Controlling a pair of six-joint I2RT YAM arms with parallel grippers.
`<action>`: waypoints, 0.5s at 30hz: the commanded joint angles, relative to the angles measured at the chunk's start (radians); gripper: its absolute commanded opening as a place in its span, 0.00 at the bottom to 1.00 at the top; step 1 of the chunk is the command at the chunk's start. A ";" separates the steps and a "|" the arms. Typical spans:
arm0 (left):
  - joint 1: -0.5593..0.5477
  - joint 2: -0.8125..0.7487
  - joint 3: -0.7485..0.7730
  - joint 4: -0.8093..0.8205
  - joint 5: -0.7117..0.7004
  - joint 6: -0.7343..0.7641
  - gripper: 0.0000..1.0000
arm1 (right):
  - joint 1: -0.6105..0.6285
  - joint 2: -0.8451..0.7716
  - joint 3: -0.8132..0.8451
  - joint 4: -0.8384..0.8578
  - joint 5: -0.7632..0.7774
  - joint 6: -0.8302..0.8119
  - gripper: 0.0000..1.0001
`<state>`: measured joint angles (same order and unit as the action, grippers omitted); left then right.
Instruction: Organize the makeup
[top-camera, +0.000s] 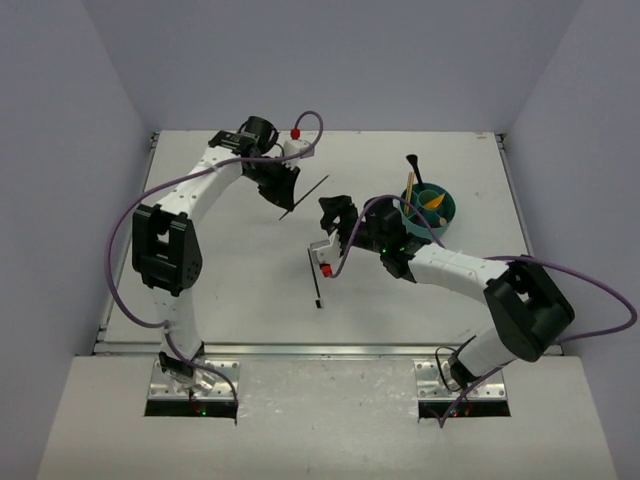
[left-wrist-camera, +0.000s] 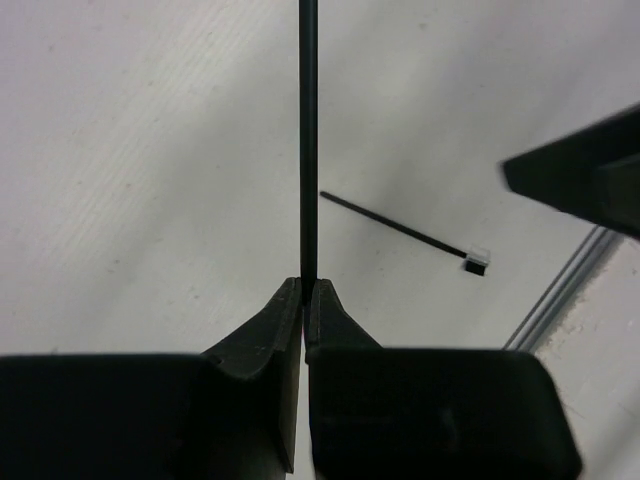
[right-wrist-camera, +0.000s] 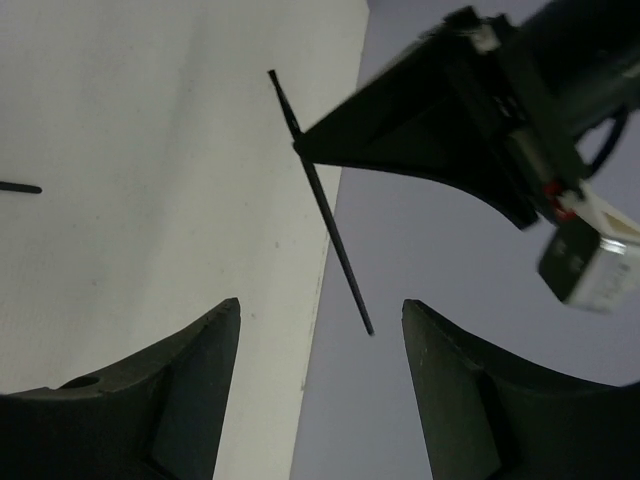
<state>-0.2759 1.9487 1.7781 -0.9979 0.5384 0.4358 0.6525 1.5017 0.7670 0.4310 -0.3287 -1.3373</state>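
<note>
- A pale table seen from above, walled in grey, with two white-and-black robot arms bolted at its near edge.
- The left arm reaches far up and inward. The right arm bends across toward it, so the two tools meet near the table's middle, apparently for a hand-over.
- A teal round container sits at the right rear, close beside the right arm. It holds a wooden stick, an orange wedge and a dark-headed brush (items already sorted, by the look of it).
- The left gripper is pressed together, pinching a thin black brush near one end. The brush is lifted off the table, and its long free length juts toward the other tool.
- The right gripper is spread wide and empty. Its fingers sit short of the offered handle without touching it, likely ready to take it.
- A second black brush lies flat on the table near the right gripper, not yet sorted.
</note>
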 joint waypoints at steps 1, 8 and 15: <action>-0.060 -0.063 0.043 -0.050 0.115 0.016 0.00 | 0.034 0.062 0.047 0.118 0.079 -0.165 0.63; -0.080 -0.070 0.042 -0.066 0.143 0.014 0.00 | 0.040 0.121 0.068 0.119 0.114 -0.210 0.62; -0.083 -0.077 0.030 -0.068 0.169 0.027 0.00 | 0.039 0.150 0.067 0.132 0.133 -0.202 0.57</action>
<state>-0.3595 1.9259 1.7973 -1.0677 0.6551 0.4410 0.6849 1.6373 0.7902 0.4999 -0.2092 -1.5202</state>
